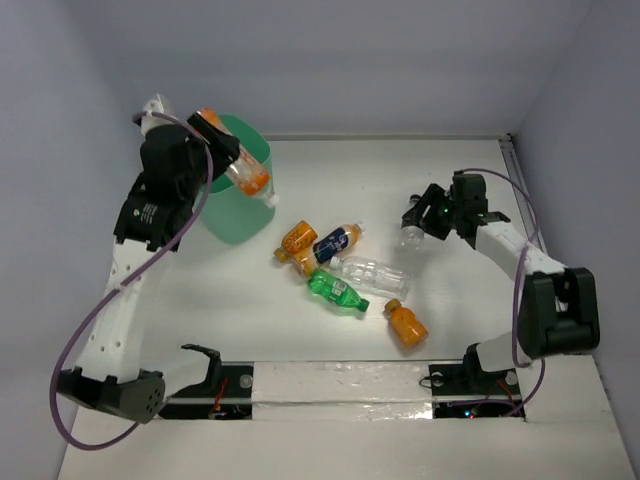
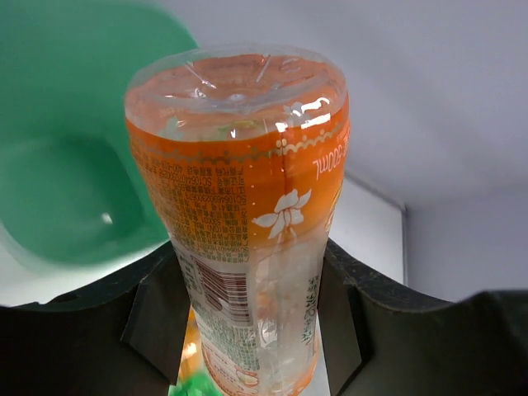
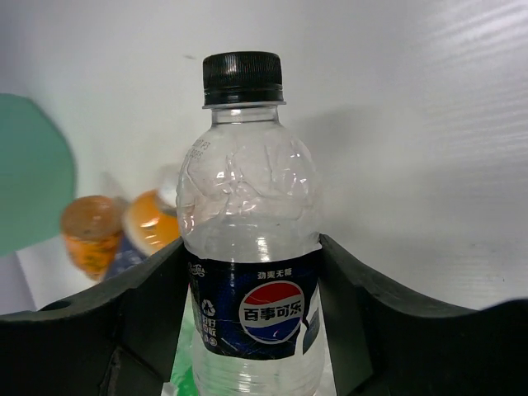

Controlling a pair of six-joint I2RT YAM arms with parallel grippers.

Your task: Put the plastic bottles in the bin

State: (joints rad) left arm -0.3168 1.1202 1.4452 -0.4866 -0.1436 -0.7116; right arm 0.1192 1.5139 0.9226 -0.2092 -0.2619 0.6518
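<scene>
Orange bottle [image 1: 248,177] clamped in left gripper [image 1: 222,150], above the bin [image 1: 236,222]

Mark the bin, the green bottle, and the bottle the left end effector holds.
bin [image 1: 235,215], top view, outer wall.
green bottle [image 1: 337,291], top view, mid-body.
held orange bottle [image 2: 247,214], left wrist view, orange label.

My view from here
I see an orange bottle [image 1: 246,174] tilted over the green bin [image 1: 232,218], a clear dark-capped bottle [image 3: 252,231] far right, and five more bottles [image 1: 335,290] lying clustered between.
</scene>
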